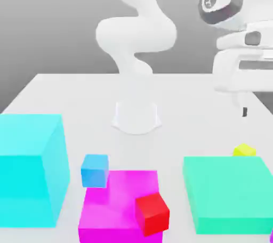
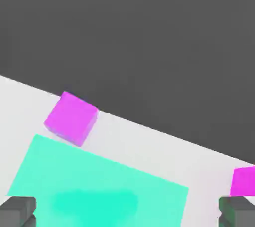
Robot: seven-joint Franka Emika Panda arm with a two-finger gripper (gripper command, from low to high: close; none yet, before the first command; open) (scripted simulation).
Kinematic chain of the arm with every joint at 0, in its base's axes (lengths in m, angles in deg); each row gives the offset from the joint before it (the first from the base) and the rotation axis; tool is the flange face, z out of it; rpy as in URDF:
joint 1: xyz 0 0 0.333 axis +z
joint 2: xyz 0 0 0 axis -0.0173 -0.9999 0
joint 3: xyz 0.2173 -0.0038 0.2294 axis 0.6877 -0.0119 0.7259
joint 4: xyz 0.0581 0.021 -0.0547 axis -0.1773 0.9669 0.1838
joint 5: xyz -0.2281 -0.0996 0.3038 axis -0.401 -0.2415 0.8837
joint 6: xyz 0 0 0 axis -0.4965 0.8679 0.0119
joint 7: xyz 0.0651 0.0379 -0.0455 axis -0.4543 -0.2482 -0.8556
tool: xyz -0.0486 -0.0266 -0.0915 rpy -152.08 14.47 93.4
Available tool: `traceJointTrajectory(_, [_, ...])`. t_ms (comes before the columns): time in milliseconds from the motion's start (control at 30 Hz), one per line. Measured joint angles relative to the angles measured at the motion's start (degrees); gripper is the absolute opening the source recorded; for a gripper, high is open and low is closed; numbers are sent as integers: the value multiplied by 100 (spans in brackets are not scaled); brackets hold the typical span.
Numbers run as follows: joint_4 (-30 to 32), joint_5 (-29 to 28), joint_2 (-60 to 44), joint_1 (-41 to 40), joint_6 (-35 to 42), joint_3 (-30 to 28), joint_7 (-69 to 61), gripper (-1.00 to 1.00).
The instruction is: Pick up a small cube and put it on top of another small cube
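A plain white tabletop (image 1: 74, 92) is set before a grey backdrop, with the white arm's base at the centre of the exterior view. Nothing of the task is judged done: the tiny bright yellow cube (image 1: 244, 150) is seen at the middle right of that view, resting on the table just behind the flat mint-green block (image 1: 229, 194), untouched. The gripper (image 1: 244, 110) hangs above it, fingers (image 2: 17, 210) spread fully apart and empty. Descent, grasp, lift and stacking are all left. The cube appears matte, uniformly coloured and sharp-edged, partly hidden by the green block.
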Motion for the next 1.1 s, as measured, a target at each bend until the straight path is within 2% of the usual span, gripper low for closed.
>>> traceJointTrajectory(100, [299, -223, -634, 399, -352, 354, 393, 0])
traceJointTrajectory(267, [724, -420, -1569, 994, -935, 605, 878, 0])
traceJointTrajectory(400, [634, -1128, -2064, 1372, -1240, 133, 1449, 0])
traceJointTrajectory(633, [380, -2385, -2843, 2451, -1744, -1217, 2416, 0])
traceJointTrajectory(667, [346, -2547, -2947, 2609, -1809, -1409, 2538, -100])
traceJointTrajectory(900, [338, -2596, -2971, 2643, -1836, -1453, 2578, -100])
traceJointTrajectory(1100, [529, -1688, -2393, 1767, -1453, -378, 1881, -100])
